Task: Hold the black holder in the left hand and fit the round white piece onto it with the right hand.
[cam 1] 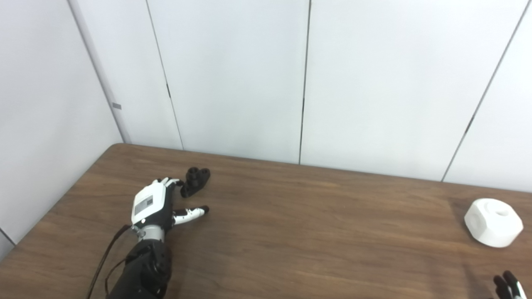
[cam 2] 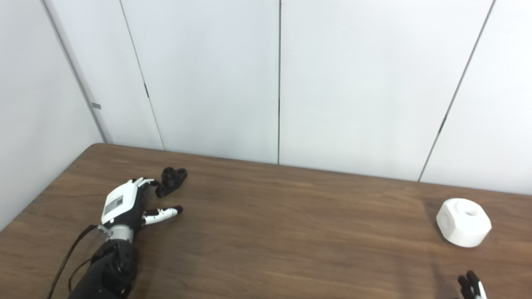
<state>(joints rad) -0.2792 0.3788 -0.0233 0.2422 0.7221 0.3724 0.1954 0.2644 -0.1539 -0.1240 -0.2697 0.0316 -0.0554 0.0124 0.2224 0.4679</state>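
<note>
Right eye view shows more right hand [cam 2: 471,286].

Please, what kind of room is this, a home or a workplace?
Probably a lab or test room, not a home. A plain wooden table stands against bare white wall panels, and on it lie only a black holder near the robot's left hand and a round white piece near the right.
</note>
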